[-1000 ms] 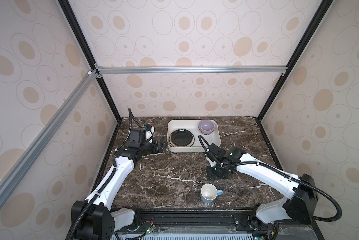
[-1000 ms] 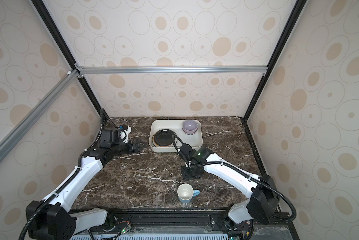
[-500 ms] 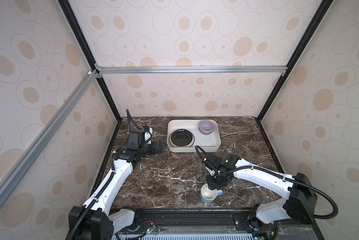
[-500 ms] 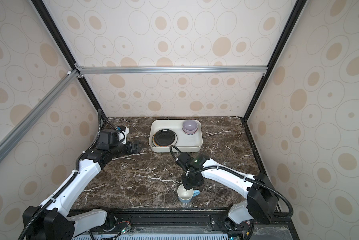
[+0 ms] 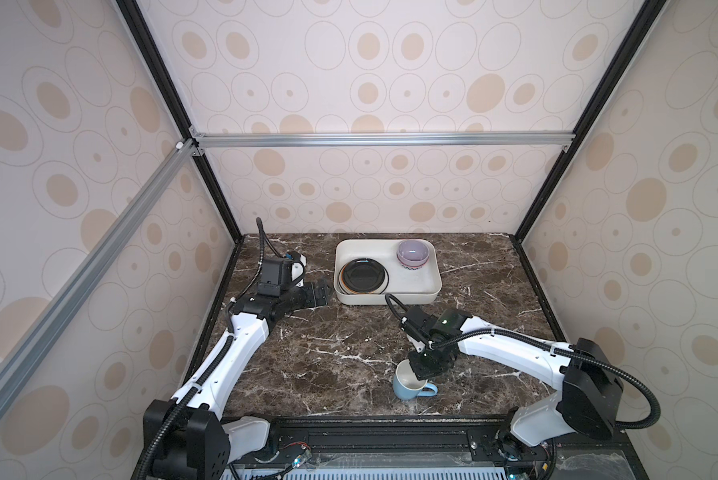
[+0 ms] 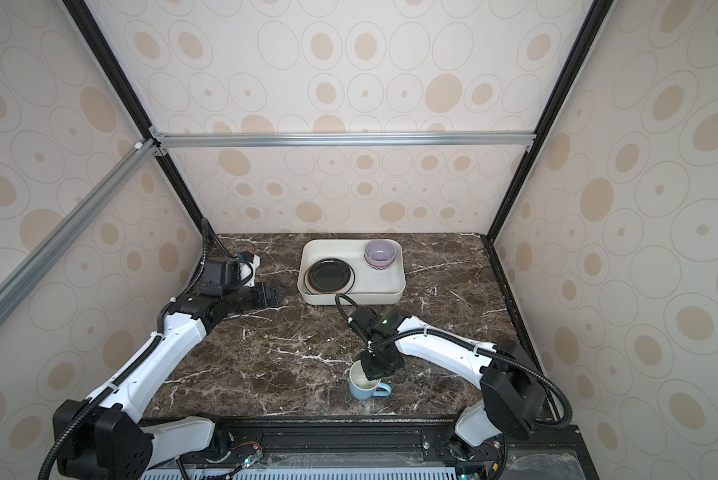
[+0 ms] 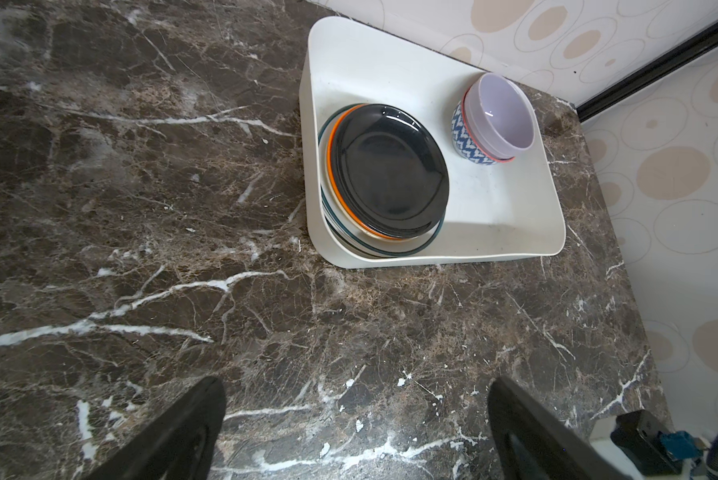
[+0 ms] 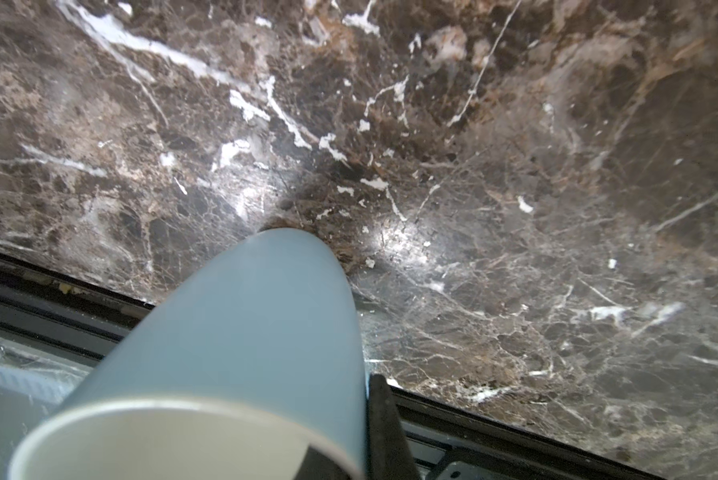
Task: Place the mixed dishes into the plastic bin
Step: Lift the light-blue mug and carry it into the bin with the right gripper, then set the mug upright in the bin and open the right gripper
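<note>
dark brown marble tabletop (image 5: pixel 328 353) inside a cream, spotted enclosure. in both top views we see the off-white bin (image 5: pixel 390 300) at the back, holding a black-bottomed plate (image 5: pixel 363 275) and a lavender bowl (image 5: pixel 412 253). the light-blue mug (image 5: pixel 407 388) stands upright near the front edge, with the right gripper (image 5: pixel 421 372) on its rim. the left gripper (image 5: pixel 320 296) is just left of the bin. from the left wrist we see its fingers (image 7: pixel 174 432) spread wide. from the right wrist we see one finger (image 8: pixel 384 428) against the mug's outer wall, pinching it.
</note>
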Motion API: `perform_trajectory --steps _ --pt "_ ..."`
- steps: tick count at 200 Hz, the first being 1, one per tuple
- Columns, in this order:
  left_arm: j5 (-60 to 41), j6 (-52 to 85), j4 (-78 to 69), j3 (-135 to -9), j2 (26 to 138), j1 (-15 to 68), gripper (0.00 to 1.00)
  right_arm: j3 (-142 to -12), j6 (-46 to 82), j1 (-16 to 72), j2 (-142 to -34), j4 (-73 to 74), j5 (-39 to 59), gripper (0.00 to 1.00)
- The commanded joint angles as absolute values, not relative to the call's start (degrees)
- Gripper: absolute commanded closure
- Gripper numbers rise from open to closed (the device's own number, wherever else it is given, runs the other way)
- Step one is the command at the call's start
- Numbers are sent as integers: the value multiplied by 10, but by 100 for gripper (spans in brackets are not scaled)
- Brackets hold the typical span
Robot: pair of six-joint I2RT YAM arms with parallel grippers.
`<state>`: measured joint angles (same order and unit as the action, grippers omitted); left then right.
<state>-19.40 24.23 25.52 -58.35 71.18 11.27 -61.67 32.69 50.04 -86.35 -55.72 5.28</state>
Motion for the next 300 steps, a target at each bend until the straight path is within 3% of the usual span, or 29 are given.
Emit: perform_trajectory --steps 1,43,90,184,300 --pt "-191 240 255 -621 725 114 1 -652 319 503 -877 -570 33 100" --pt "-191 230 256 -659 763 114 1 -754 284 484 -898 -625 3 100" --pt "-183 210 266 -732 821 114 1 -922 229 401 -954 -671 0 100" --pt "-170 192 272 -872 941 112 1 -1261 185 256 -1191 -737 -27 100" --pt "-171 172 315 -986 1033 102 1 -1348 184 192 -1331 -714 -4 99"
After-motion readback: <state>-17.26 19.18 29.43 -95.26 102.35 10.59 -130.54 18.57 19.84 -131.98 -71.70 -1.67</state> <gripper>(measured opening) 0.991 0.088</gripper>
